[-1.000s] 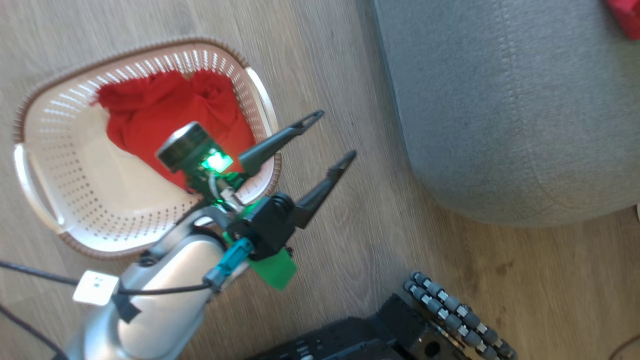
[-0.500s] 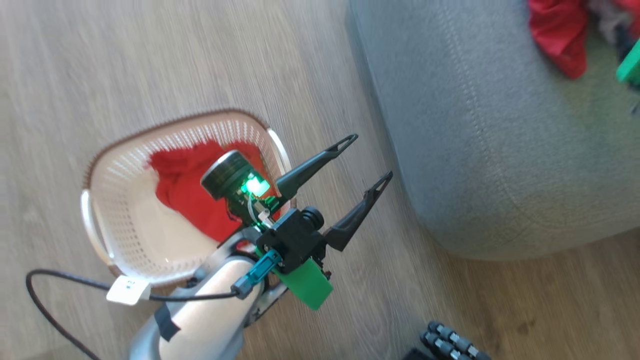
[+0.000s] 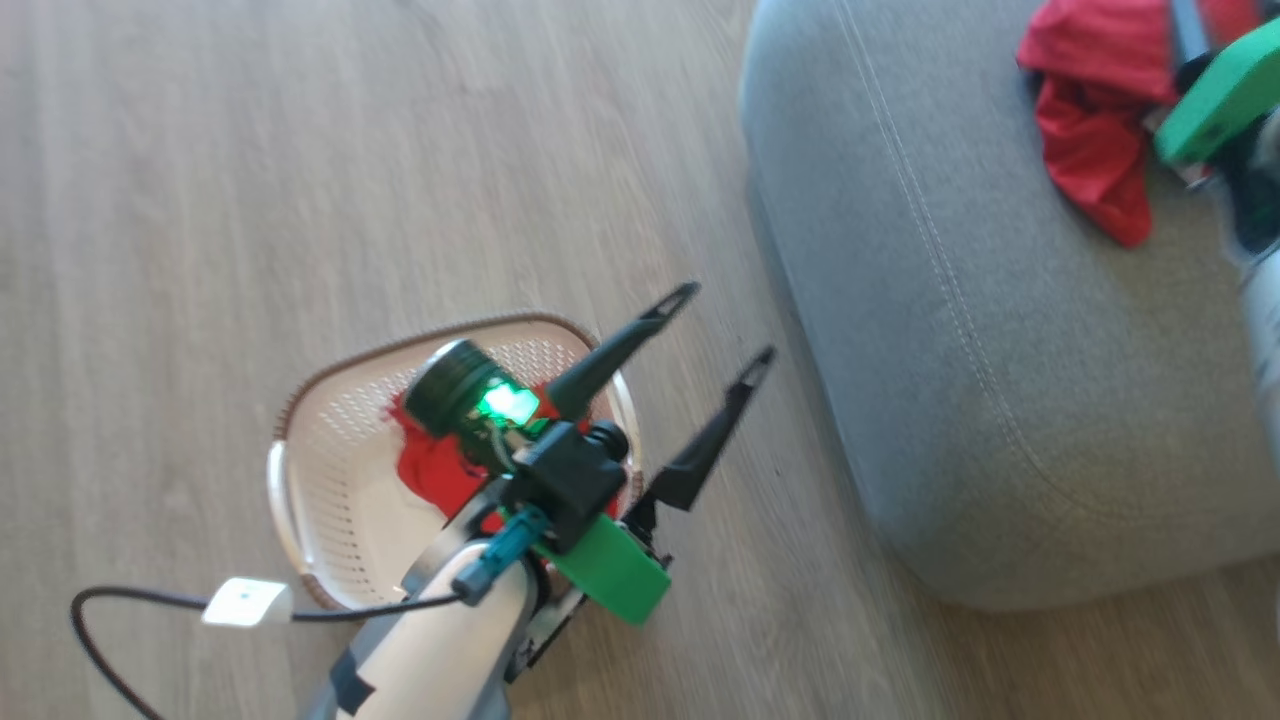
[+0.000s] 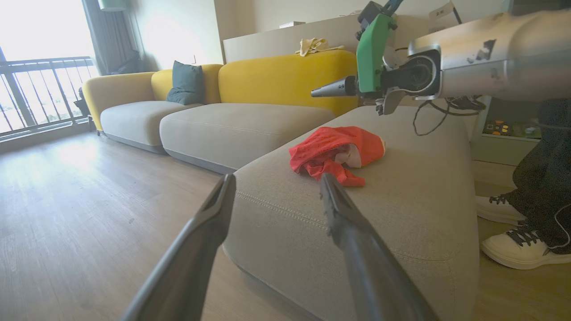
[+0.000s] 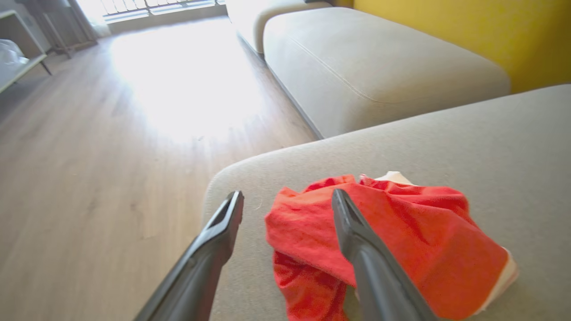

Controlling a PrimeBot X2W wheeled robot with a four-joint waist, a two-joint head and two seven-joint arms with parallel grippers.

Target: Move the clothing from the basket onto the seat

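One red clothing piece (image 3: 425,478) lies in the cream basket (image 3: 300,470) on the floor, partly hidden by my left wrist. My left gripper (image 3: 725,323) hovers open and empty over the floor between basket and seat (image 3: 950,350); in the left wrist view the gripper (image 4: 277,178) points at the seat's corner. A second red clothing piece (image 3: 1090,130) with white trim lies crumpled on the seat (image 5: 446,147). My right gripper (image 5: 286,195) hangs open just above that piece (image 5: 401,232), gripping nothing. The right arm (image 4: 468,67) with its green mount reaches over the seat.
Wooden floor (image 3: 300,150) surrounds the basket. A yellow-backed sofa (image 4: 285,76) with a teal cushion (image 4: 187,82) stands behind the seat. A person's legs and white shoes (image 4: 513,240) stand by the seat's far side. A cable with a white tag (image 3: 245,602) trails from my left arm.
The head camera has swung toward the seat, so the basket sits lower in view and the garment on the seat and the right arm's green mount have come in. Both grippers stay open.
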